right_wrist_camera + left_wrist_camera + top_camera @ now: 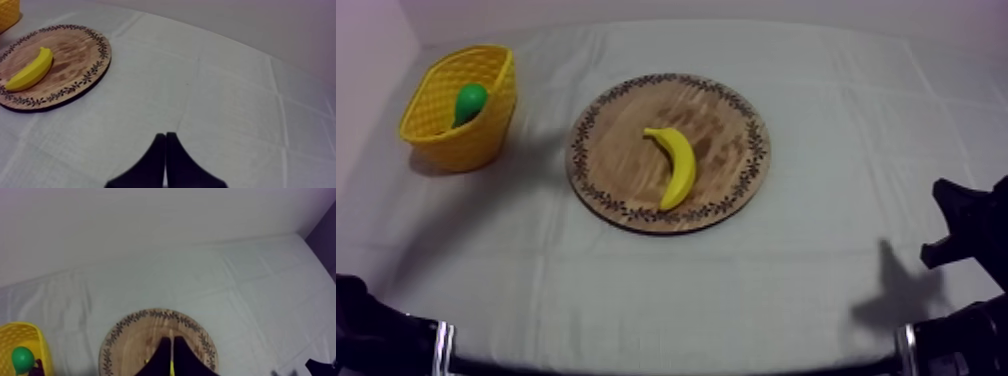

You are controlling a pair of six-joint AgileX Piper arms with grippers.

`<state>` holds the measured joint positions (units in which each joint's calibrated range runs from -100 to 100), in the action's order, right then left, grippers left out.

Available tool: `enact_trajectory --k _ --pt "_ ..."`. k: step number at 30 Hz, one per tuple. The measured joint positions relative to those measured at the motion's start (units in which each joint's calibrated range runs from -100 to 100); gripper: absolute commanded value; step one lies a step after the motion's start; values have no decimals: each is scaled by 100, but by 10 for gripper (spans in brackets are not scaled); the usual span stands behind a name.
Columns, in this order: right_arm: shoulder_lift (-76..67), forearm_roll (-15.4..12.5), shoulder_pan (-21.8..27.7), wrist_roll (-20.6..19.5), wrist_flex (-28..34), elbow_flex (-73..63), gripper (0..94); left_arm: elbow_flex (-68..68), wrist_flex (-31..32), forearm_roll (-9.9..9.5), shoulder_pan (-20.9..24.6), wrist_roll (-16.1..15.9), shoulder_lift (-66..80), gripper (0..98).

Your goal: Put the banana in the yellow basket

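Top view: pear (pixel 470 102) in yellow basket (pixel 464 150), banana (pixel 676 166) on wooden board (pixel 621 150); left end effector (pixel 171 339), right end effector (pixel 165 136) clenched, empty.

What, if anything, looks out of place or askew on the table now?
Nothing stands out. The banana lies whole on the wooden board; the yellow basket sits apart, holding a pear.
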<state>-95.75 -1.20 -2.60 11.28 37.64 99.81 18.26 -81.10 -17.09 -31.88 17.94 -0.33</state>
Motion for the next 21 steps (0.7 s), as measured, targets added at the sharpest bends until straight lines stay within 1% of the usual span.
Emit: enact_trajectory --k 8,12,14,17,21 --pt "0 0 0 0 0 0 3 233 -235 -105 -285 253 -973 0" --pt "0 0 0 0 0 0 3 284 -323 -151 -427 521 -1514 0" --pt "0 0 0 0 0 0 3 278 -355 -210 -460 707 -1718 0" --pt "0 0 0 -3 0 0 3 244 -350 -204 -502 978 -1929 0" --pt "0 0 0 -3 0 0 3 149 -359 -191 -554 1252 -2041 1"
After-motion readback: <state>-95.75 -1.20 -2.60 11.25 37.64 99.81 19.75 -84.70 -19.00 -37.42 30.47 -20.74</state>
